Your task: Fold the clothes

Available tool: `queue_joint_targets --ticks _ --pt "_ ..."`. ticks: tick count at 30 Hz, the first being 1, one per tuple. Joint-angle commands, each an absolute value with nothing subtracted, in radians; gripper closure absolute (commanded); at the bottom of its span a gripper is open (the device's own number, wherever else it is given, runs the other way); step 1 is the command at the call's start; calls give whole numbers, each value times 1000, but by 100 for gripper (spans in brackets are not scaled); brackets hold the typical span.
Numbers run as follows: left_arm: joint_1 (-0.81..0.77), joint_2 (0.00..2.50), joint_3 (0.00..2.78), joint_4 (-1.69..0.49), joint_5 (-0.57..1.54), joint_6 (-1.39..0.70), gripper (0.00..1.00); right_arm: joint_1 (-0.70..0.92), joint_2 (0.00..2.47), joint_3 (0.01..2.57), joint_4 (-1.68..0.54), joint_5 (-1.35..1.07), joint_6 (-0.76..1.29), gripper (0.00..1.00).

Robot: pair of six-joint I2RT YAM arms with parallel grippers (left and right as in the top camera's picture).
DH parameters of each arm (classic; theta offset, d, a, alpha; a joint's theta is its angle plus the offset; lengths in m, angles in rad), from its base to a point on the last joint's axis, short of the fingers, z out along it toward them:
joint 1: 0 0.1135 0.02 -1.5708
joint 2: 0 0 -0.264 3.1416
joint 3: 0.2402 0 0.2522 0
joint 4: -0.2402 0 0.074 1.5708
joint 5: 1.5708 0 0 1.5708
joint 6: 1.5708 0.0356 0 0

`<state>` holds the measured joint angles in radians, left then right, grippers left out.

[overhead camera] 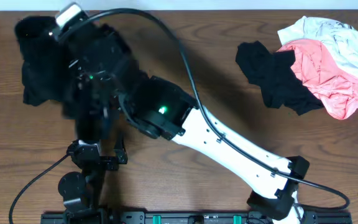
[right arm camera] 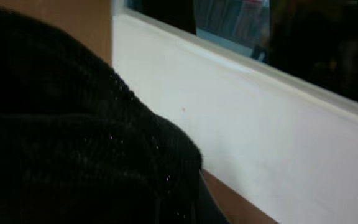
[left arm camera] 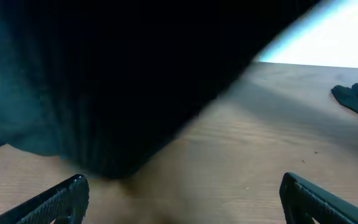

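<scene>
A white-and-black right arm (overhead camera: 229, 140) stretches diagonally from the lower right of the overhead frame to the upper left, with a green light at its wrist. A black left arm (overhead camera: 89, 155) rises from the lower left. The left gripper (left arm camera: 182, 205) is spread wide, its black fingertips (left arm camera: 61, 200) at both bottom corners. The right gripper's fingers are hidden.

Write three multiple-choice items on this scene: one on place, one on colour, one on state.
1. Overhead, the clothes pile lies: A top right; B bottom left; C centre.
2. The middle garment, between the black garment and the white garment, is: A green; B pink; C yellow.
3. The left gripper is: A shut; B open; C out of view.
Key: A, it sits at the top right edge; B, pink cloth shows there; B, its fingers stand wide apart.
</scene>
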<state>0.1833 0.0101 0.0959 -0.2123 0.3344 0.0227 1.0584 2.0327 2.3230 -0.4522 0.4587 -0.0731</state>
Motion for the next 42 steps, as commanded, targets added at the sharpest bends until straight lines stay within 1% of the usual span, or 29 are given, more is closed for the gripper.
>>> queue_joint_targets --ticks 1,3,5,9,11,12,13,14,15,16,19,24,27,28,29,30,31,32,37,42 --pt "189 4 71 -218 339 25 2 987 1986 2402 -512 630 -36 99" --pt "189 4 71 -218 339 25 2 937 1980 2402 -614 651 42 99" --pt "189 4 71 -218 340 25 2 873 1980 2402 -749 647 163 99" --pt "189 4 71 -218 339 25 2 715 1982 2382 -1053 645 486 99" --pt "189 4 71 -218 339 25 2 627 1982 2367 -1148 598 578 99" --pt "189 4 71 -218 339 25 2 586 1983 2358 -1170 556 584 99" --pt "189 4 71 -218 339 25 2 539 1983 2342 -1187 492 583 69" --pt "189 4 71 -218 339 25 2 495 1983 2325 -1199 419 582 27" --pt "189 4 71 -218 339 25 2 463 1983 2313 -1212 365 578 1" --pt "189 4 71 -218 339 25 2 427 1983 2301 -1232 321 576 1" --pt "189 4 71 -218 339 25 2 348 1983 2293 -1274 313 562 1" --pt "189 4 71 -218 340 25 2 237 1982 2293 -1288 310 476 1" --pt "189 4 71 -218 339 25 2 172 1989 2271 -1318 310 471 1" --pt "189 4 71 -218 339 25 2 154 1994 2260 -1318 310 474 2" --pt "189 4 71 -218 339 25 2 127 1998 2239 -1317 304 479 12" --pt "189 4 71 -218 339 25 2 102 2001 2215 -1316 297 487 29" --pt "189 4 71 -218 340 25 2 73 2004 2183 -1314 290 501 74" --pt "189 4 71 -218 339 25 2 47 2006 2151 -1309 275 501 98" --pt "189 4 71 -218 339 25 2 -68 2014 1934 -1221 187 520 99" --pt "189 4 71 -218 340 25 2 -128 2014 1702 -1032 112 513 99"
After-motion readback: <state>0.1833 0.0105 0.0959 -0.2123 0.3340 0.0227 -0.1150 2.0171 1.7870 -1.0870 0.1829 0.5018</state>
